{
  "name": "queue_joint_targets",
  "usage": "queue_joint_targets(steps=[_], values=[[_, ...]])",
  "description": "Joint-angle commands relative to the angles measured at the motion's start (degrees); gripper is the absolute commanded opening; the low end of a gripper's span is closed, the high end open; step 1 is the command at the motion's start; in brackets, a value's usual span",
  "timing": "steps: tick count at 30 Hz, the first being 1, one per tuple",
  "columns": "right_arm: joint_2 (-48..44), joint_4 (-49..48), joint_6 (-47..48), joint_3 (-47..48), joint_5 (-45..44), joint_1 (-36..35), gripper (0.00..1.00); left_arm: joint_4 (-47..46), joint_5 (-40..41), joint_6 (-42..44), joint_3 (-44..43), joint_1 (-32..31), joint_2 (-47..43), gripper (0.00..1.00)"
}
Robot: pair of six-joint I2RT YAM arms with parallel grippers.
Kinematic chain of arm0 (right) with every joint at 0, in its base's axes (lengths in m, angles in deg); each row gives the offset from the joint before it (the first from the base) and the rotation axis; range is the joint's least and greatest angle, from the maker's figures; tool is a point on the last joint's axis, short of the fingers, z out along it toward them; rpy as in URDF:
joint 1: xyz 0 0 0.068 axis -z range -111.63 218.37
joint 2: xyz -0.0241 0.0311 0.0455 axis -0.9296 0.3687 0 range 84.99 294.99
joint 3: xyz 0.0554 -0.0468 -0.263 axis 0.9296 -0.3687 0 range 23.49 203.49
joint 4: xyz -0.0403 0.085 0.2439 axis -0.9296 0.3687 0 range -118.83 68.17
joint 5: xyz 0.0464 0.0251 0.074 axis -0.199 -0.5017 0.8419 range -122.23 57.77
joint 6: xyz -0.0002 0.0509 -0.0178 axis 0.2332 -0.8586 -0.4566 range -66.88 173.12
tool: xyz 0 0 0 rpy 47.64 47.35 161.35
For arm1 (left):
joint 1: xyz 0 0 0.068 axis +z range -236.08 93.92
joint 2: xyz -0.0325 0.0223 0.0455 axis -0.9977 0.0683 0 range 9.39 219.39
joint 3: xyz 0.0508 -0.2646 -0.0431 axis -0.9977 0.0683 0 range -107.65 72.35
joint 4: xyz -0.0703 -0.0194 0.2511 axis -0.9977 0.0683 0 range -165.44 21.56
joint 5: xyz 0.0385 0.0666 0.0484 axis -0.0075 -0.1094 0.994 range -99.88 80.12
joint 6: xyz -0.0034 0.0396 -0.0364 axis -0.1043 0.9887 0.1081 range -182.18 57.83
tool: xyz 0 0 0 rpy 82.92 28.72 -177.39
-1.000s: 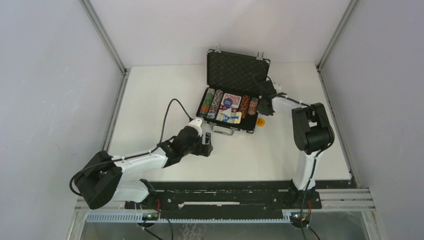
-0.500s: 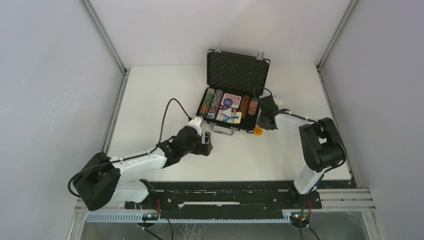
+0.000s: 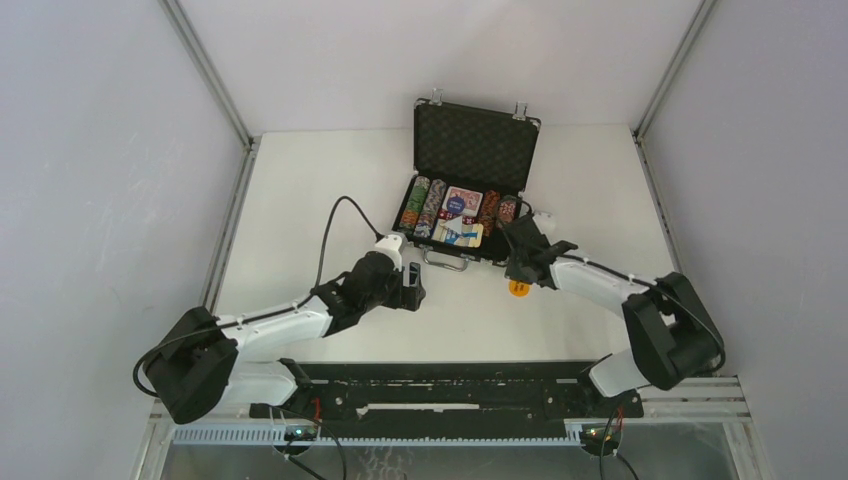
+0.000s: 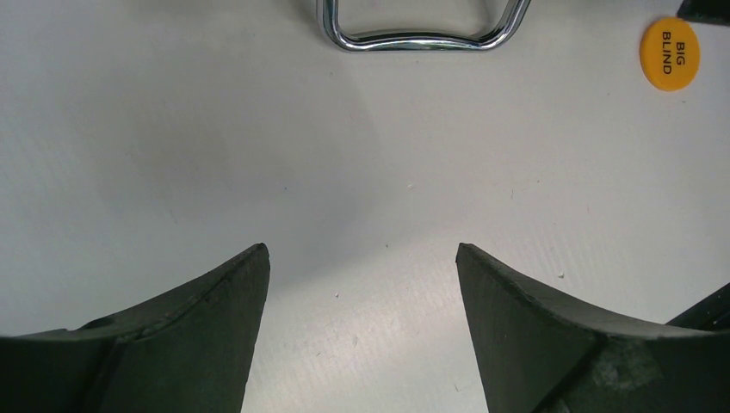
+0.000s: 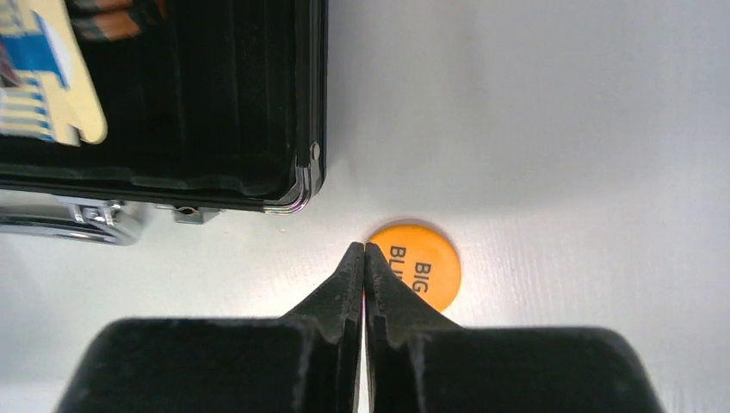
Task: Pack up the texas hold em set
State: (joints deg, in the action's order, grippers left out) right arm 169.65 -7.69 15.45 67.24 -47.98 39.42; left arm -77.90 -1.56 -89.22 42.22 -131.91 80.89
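The black briefcase [image 3: 472, 145] lies open at the back centre with its foam lid up. It holds rows of poker chips [image 3: 425, 205], red-backed cards [image 3: 462, 203] and a blue card box [image 3: 458, 233]. An orange round "BIG BLIND" button [image 3: 518, 289] lies on the table just off the case's front right corner. My right gripper [image 3: 516, 277] is shut, with its tips [image 5: 364, 247] at the button's [image 5: 426, 262] left edge. My left gripper [image 3: 418, 286] is open and empty [image 4: 361, 249], low over the table in front of the silver handle [image 4: 417, 30].
The case's corner rim [image 5: 314, 95] and a silver latch [image 5: 95, 219] are close to the left of my right fingertips. The button also shows at the top right of the left wrist view [image 4: 670, 53]. Metal frame posts stand at the back corners.
My right gripper has come from beside the case's right wall toward the near edge. The orange button has shifted nearer along with it. The left arm has barely moved.
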Motion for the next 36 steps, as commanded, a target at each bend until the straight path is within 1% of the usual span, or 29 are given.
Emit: queue_joint_targets(steps=[1,4,5,6,8,12,20,30,32,36], values=[[-6.0,2.3,0.2,0.3,-4.6,-0.1,0.17,-1.8,-0.5,-0.5,-2.4,-0.1,-0.7,0.84],[-7.0,4.6,2.0,0.3,-5.0,-0.1,0.62,-1.4,0.4,-0.9,-2.4,-0.1,-0.7,0.87],[-6.8,5.3,2.1,0.4,-5.2,-0.1,0.7,-1.3,0.5,-0.9,-2.5,-0.1,-0.7,0.88],[-6.4,5.9,2.2,0.3,-5.1,-0.1,0.75,-1.2,0.5,-0.9,-2.5,-0.1,-0.6,0.89],[-5.1,6.8,2.3,0.3,-4.5,-0.4,0.79,-1.2,0.2,-1.1,-2.6,-0.1,-0.4,0.91],[-2.6,6.6,1.8,0.1,-5.2,-2.4,0.79,-1.3,-0.2,-1.2,-2.7,-0.2,-0.1,0.93],[1.0,6.2,0.0,0.1,-6.6,-5.9,0.74,-1.4,-0.3,-1.1,-2.7,-0.2,-0.1,0.92],[4.4,6.7,-1.0,0.1,-8.9,-6.9,0.63,-1.5,-0.5,-1.0,-2.7,-0.2,-0.2,0.9],[4.6,6.6,-1.1,0.1,-9.3,-6.9,0.59,-1.6,-0.5,-0.9,-2.7,-0.2,-0.1,0.9],[4.5,6.6,-1.1,0.1,-9.0,-6.6,0.59,-1.6,-0.6,-0.9,-2.7,-0.1,-0.1,0.9]])
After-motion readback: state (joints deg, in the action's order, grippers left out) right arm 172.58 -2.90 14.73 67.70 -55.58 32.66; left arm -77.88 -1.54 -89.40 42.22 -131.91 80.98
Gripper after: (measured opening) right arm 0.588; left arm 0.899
